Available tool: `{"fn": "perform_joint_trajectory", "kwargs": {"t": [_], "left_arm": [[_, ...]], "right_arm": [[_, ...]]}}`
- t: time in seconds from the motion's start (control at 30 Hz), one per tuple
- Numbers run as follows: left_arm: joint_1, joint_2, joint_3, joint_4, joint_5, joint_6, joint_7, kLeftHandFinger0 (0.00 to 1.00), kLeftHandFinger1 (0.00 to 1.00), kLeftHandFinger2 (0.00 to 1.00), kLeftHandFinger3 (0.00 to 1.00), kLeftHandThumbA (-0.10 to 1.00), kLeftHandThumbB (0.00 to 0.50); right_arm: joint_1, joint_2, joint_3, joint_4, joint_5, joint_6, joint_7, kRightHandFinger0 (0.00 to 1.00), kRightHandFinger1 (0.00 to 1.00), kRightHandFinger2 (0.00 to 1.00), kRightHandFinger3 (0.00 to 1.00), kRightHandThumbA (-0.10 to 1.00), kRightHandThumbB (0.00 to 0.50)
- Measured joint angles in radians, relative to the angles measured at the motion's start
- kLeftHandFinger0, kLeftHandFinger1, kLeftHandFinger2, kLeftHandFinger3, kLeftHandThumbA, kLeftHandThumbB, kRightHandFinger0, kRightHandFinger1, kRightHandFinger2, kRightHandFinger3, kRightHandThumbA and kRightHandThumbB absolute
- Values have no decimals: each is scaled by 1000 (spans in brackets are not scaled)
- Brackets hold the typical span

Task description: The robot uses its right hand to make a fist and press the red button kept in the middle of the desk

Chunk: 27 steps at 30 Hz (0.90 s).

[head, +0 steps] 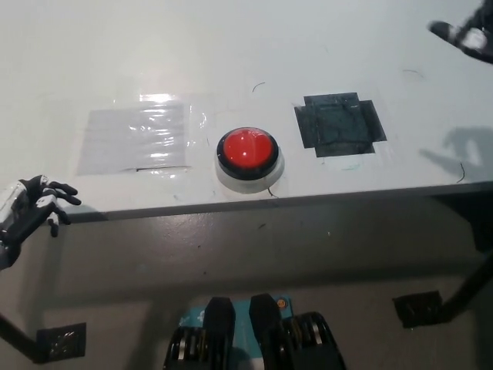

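red button (246, 149) sits on a black ring and white base near the front edge of the white tabletop (231, 54), between a clear tape patch (136, 139) to its left and a dark tape patch (339, 124) to its right. only a blurred tip of the black right hand (466, 35) shows at the upper right corner, well apart from the button, and i cannot tell whether it is fisted. white left hand (31, 208) hangs off the tabletop's front edge at lower left, fingers apart, holding nothing.
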Motion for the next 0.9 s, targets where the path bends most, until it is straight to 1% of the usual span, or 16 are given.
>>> {"fn": "perform_joint_trajectory", "kwargs": {"t": [0.03,0.07,0.1,0.27,0.33,0.37,0.4,0.43,0.5,0.53,0.63,0.7,0.73,0.87,0.9], "left_arm": [[0,0,0,0,0,0,0,212,297,418,572,510,0],[0,0,0,0,0,0,0,203,287,413,572,511,0],[0,0,0,0,0,0,-1,201,285,412,572,511,0],[-1,0,-2,-2,0,2,-1,192,276,411,568,513,0],[-1,0,-3,-2,0,3,-2,199,287,428,580,513,0],[0,0,-3,-2,0,3,-1,204,289,434,577,512,0],[-1,0,-3,-2,1,3,-2,206,291,435,576,512,0],[-1,0,-3,-1,0,3,-2,207,292,436,576,512,0],[-3,0,-4,-1,0,3,-3,214,293,417,563,499,0],[-5,0,-4,-1,0,4,-3,215,293,416,561,496,0],[-14,0,-5,-1,-1,6,-3,260,325,436,572,494,0],[-17,0,-6,-1,-1,7,-3,265,328,445,583,498,0],[-18,0,-7,-1,-1,7,-3,266,329,446,585,498,0],[-19,-1,-10,-2,-1,13,-3,255,322,437,581,483,0],[-21,-2,-11,-4,-1,16,-3,255,323,444,594,485,0]], "right_arm": [[-12,5,5,11,-5,-4,0,130,0,0,0,1000,500],[-30,14,15,29,-11,-11,0,41,0,0,0,1000,500],[-51,24,24,55,-17,-22,1,1,0,0,0,1000,500],[-136,79,52,180,-42,-62,0,0,0,0,0,1000,500],[-161,106,63,211,-51,-70,-1,0,0,9,0,1000,500],[-170,118,67,219,-55,-71,-1,0,0,50,36,1000,500],[-183,137,76,229,-58,-72,-1,0,0,128,100,1000,500],[-193,153,85,232,-61,-72,-2,0,0,176,146,1000,500],[-211,193,104,239,-74,-75,-4,0,0,195,188,1000,500],[-222,213,111,248,-79,-77,-4,0,0,195,189,1000,500],[-245,273,139,288,-90,-87,-1,0,0,202,184,1000,500],[-259,304,154,320,-96,-101,3,0,0,200,187,1000,500],[-263,321,161,336,-98,-106,5,0,0,223,213,1000,500],[-260,380,168,385,-99,-132,14,0,0,233,221,1000,500],[-252,407,169,410,-99,-145,17,0,0,238,237,1000,500]]}}
